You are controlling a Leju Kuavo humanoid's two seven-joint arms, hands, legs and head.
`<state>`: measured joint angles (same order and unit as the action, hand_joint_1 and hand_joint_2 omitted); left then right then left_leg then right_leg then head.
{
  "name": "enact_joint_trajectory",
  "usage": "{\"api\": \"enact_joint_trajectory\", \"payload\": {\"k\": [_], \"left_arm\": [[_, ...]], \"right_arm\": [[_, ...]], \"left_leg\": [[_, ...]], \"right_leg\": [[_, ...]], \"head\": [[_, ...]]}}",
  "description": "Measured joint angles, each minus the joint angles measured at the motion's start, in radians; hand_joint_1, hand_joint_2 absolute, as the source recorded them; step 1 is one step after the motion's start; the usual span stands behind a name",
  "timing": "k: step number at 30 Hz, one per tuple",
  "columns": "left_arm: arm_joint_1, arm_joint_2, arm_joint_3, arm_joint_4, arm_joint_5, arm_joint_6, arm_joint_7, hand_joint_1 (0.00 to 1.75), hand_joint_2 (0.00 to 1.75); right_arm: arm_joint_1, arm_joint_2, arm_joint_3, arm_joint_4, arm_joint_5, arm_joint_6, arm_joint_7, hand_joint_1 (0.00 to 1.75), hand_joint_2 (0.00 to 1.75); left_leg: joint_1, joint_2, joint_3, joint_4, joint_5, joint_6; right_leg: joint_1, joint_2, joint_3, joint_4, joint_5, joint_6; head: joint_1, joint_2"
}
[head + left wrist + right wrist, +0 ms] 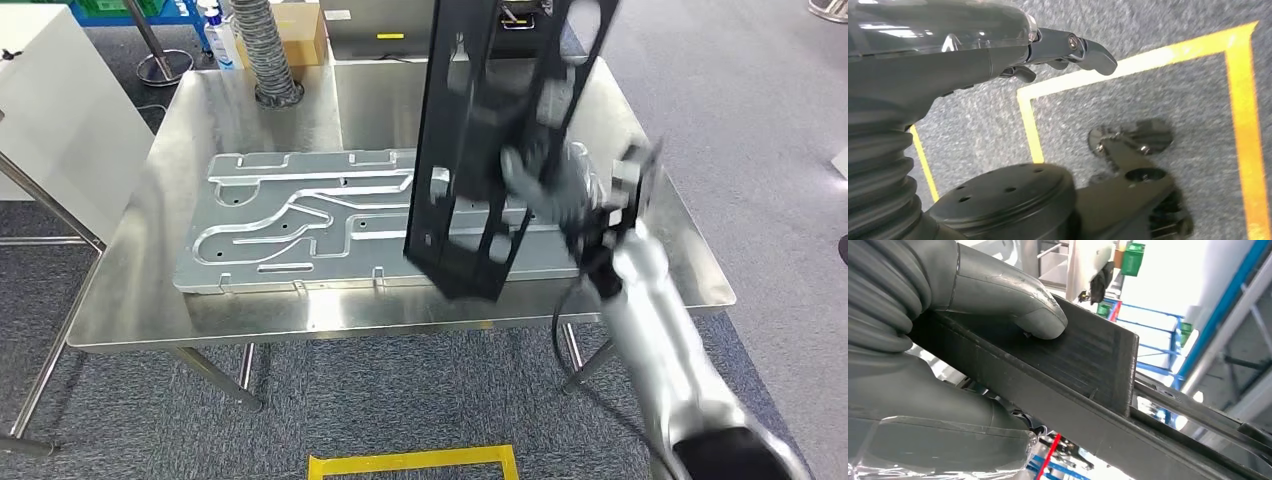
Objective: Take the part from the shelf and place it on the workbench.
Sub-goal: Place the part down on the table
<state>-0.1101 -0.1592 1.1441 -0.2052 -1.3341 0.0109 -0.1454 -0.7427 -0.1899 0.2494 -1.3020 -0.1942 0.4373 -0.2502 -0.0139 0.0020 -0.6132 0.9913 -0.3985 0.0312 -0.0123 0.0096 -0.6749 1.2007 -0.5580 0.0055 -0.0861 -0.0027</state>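
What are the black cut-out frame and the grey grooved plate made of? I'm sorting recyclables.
Black cut-out frame: probably moulded plastic, matte, with fine surface lines in the right wrist view. Grey grooved plate: likely aluminium or steel, dull silvery sheen, pressed channels.

black part [497, 140]: top cut off by frame edge | right robot hand [545, 185]: blurred, fingers probably behind part

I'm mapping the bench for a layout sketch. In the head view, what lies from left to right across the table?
Ribbed hose → silver plate → black part → right hand holding it.
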Motion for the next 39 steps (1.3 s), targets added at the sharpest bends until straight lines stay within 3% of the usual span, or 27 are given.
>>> {"api": "enact_joint_trajectory", "payload": {"k": [2, 3, 4, 6, 7, 9, 12, 14, 16, 17, 18, 19, 21, 22, 24, 27, 29, 31, 32, 33, 34, 37, 39], "left_arm": [[-0.007, 0.000, 0.000, 0.000, 0.002, 0.008, 0.000, 0.00, 1.75], [-0.008, -0.001, 0.000, 0.000, 0.002, 0.012, 0.000, 0.00, 1.75], [-0.009, -0.002, 0.000, 0.000, 0.003, 0.016, 0.000, 0.00, 1.75], [-0.011, -0.005, 0.000, 0.000, 0.007, 0.024, -0.012, 0.00, 1.75], [-0.012, -0.006, 0.000, 0.000, 0.011, 0.028, -0.022, 0.00, 1.75], [-0.015, -0.009, 0.000, 0.000, 0.023, 0.036, -0.041, 0.00, 1.75], [-0.018, -0.013, 0.006, 0.000, 0.045, 0.038, -0.079, 0.00, 1.75], [-0.018, -0.016, 0.011, 0.000, 0.064, 0.037, -0.131, 0.00, 1.75], [-0.019, -0.019, 0.016, 0.000, 0.082, 0.029, -0.179, 0.00, 1.75], [-0.019, -0.020, 0.020, 0.000, 0.091, 0.018, -0.193, 0.00, 1.75], [-0.019, -0.020, 0.025, 0.000, 0.099, 0.004, -0.200, 0.00, 1.75], [-0.019, -0.020, 0.030, 0.000, 0.104, -0.010, -0.201, 0.00, 1.75], [-0.022, -0.020, 0.036, 0.000, 0.108, -0.030, -0.196, 0.00, 1.75], [-0.025, -0.020, 0.037, 0.000, 0.106, -0.037, -0.192, 0.00, 1.75], [-0.031, -0.020, 0.036, 0.000, 0.099, -0.049, -0.184, 0.00, 1.75], [-0.036, -0.022, 0.036, 0.000, 0.090, -0.062, -0.171, 0.00, 1.75], [-0.037, -0.024, 0.036, 0.000, 0.090, -0.065, -0.164, 0.00, 1.75], [-0.038, -0.024, 0.036, 0.000, 0.093, -0.064, -0.153, 0.00, 1.75], [-0.037, -0.024, 0.036, 0.000, 0.095, -0.059, -0.145, 0.00, 1.75], [-0.036, -0.024, 0.037, 0.000, 0.097, -0.054, -0.137, 0.00, 1.75], [-0.035, -0.024, 0.037, 0.000, 0.098, -0.050, -0.130, 0.00, 1.31], [-0.034, -0.025, 0.041, 0.001, 0.104, -0.047, -0.119, 0.00, 0.00], [-0.034, -0.025, 0.044, 0.001, 0.108, -0.050, -0.117, 0.00, 0.00]], "right_arm": [[-0.141, 0.001, 0.015, 0.115, -0.039, 0.013, 0.047, 1.75, 1.75], [-0.199, 0.001, 0.023, 0.165, -0.054, 0.013, 0.062, 1.75, 1.75], [-0.249, 0.001, 0.031, 0.206, -0.066, 0.013, 0.072, 1.75, 1.75], [-0.330, 0.002, 0.049, 0.267, -0.081, 0.012, 0.086, 1.75, 1.75], [-0.363, 0.005, 0.060, 0.293, -0.086, 0.010, 0.091, 1.75, 1.75], [-0.408, 0.012, 0.080, 0.335, -0.090, 0.002, 0.096, 1.75, 1.75], [-0.441, 0.013, 0.113, 0.373, -0.052, -0.029, 0.089, 1.75, 1.75], [-0.463, 0.007, 0.155, 0.388, 0.050, -0.104, 0.063, 1.75, 1.75], [-0.485, -0.002, 0.226, 0.406, 0.214, -0.214, 0.030, 1.75, 1.75], [-0.495, -0.006, 0.272, 0.421, 0.328, -0.277, 0.020, 1.75, 1.75], [-0.504, -0.009, 0.319, 0.438, 0.453, -0.344, 0.020, 1.75, 1.75], [-0.510, -0.011, 0.370, 0.459, 0.592, -0.416, 0.028, 1.75, 1.75], [-0.518, -0.014, 0.476, 0.508, 0.836, -0.541, 0.054, 1.75, 1.75], [-0.519, -0.016, 0.528, 0.540, 0.921, -0.583, 0.066, 1.75, 1.75], [-0.513, -0.019, 0.614, 0.612, 1.008, -0.624, 0.078, 1.75, 1.75], [-0.486, -0.016, 0.680, 0.706, 1.039, -0.650, 0.087, 1.75, 1.75], [-0.478, -0.007, 0.699, 0.756, 1.041, -0.659, 0.088, 1.75, 1.75], [-0.474, 0.005, 0.710, 0.800, 1.041, -0.660, 0.089, 0.87, 0.87], [-0.472, 0.009, 0.713, 0.818, 1.040, -0.659, 0.089, 0.44, 0.44], [-0.469, 0.012, 0.716, 0.833, 1.038, -0.657, 0.089, 0.00, 0.00], [-0.468, 0.013, 0.717, 0.844, 1.036, -0.654, 0.089, 0.00, 0.00], [-0.470, 0.015, 0.720, 0.865, 1.030, -0.642, 0.088, 0.00, 0.00], [-0.473, 0.018, 0.720, 0.874, 1.025, -0.632, 0.087, 0.00, 0.00]], "left_leg": [[-0.003, -0.002, 0.001, 0.002, -0.003, 0.004], [-0.003, -0.004, 0.003, 0.004, -0.005, 0.005], [-0.002, -0.007, 0.006, 0.007, -0.009, 0.004], [-0.001, -0.013, 0.010, 0.018, -0.021, -0.003], [-0.001, -0.015, 0.008, 0.026, -0.026, -0.008], [-0.002, -0.016, 0.000, 0.036, -0.032, -0.016], [0.001, -0.013, -0.007, 0.052, -0.046, -0.030], [0.005, -0.010, -0.043, 0.130, -0.086, -0.041], [0.012, -0.009, -0.110, 0.261, -0.132, -0.047], [0.014, -0.009, -0.137, 0.307, -0.139, -0.049], [0.016, -0.009, -0.148, 0.319, -0.129, -0.049], [0.017, -0.009, -0.141, 0.292, -0.101, -0.048], [0.017, -0.009, -0.086, 0.163, -0.032, -0.043], [0.015, -0.009, -0.059, 0.102, -0.012, -0.040], [0.012, -0.014, -0.034, 0.045, -0.005, -0.032], [0.015, -0.024, -0.030, 0.031, 0.002, -0.015], [0.018, -0.027, -0.026, 0.022, 0.007, -0.004], [0.015, -0.028, -0.025, 0.022, 0.005, 0.002], [0.014, -0.028, -0.025, 0.023, 0.003, 0.004], [0.013, -0.029, -0.024, 0.024, 0.002, 0.005], [0.013, -0.030, -0.023, 0.026, 0.000, 0.005], [0.011, -0.036, -0.018, 0.033, -0.010, 0.000], [0.008, -0.038, -0.021, 0.035, -0.012, -0.007]], "right_leg": [[0.001, 0.000, -0.059, 0.109, -0.026, 0.001], [0.000, 0.000, -0.065, 0.112, -0.009, 0.003], [-0.002, -0.001, -0.052, 0.076, 0.026, 0.007], [-0.006, -0.003, -0.001, -0.054, 0.107, 0.014], [-0.007, -0.003, 0.020, -0.109, 0.127, 0.013], [-0.002, -0.002, 0.035, -0.151, 0.126, 0.006], [-0.002, -0.001, 0.042, -0.160, 0.122, -0.010], [-0.004, -0.002, 0.050, -0.163, 0.120, -0.019], [-0.003, -0.001, 0.054, -0.163, 0.117, -0.024], [-0.002, -0.001, 0.057, -0.163, 0.115, -0.024], [-0.002, 0.000, 0.060, -0.163, 0.113, -0.024], [-0.002, 0.000, 0.064, -0.163, 0.111, -0.023], [-0.001, -0.001, 0.072, -0.163, 0.105, -0.018], [0.001, -0.002, 0.075, -0.163, 0.103, -0.014], [0.005, -0.007, 0.076, -0.167, 0.102, -0.004], [0.005, -0.015, 0.076, -0.167, 0.095, 0.013], [0.003, -0.015, 0.045, -0.103, 0.056, 0.019], [0.002, -0.014, -0.021, 0.027, 0.002, 0.022], [0.002, -0.013, -0.052, 0.081, -0.011, 0.024], [0.001, -0.013, -0.068, 0.105, -0.007, 0.024], [0.001, -0.013, -0.066, 0.089, 0.016, 0.024], [0.003, -0.014, 0.013, -0.096, 0.117, 0.015], [0.008, -0.015, 0.042, -0.163, 0.133, 0.009]], "head": [[0.000, 0.000], [0.000, 0.000], [0.000, 0.000], [0.000, 0.000], [0.000, 0.000], [0.000, 0.000], [0.000, 0.000], [0.000, 0.000], [0.000, 0.000], [0.000, 0.000], [0.000, 0.000], [0.000, 0.000], [0.000, 0.000], [0.000, 0.000], [0.000, 0.000], [0.000, 0.000], [0.000, 0.000], [0.000, 0.000], [0.000, 0.000], [0.000, 0.000], [0.000, 0.000], [0.000, 0.000], [0.000, 0.000]]}}
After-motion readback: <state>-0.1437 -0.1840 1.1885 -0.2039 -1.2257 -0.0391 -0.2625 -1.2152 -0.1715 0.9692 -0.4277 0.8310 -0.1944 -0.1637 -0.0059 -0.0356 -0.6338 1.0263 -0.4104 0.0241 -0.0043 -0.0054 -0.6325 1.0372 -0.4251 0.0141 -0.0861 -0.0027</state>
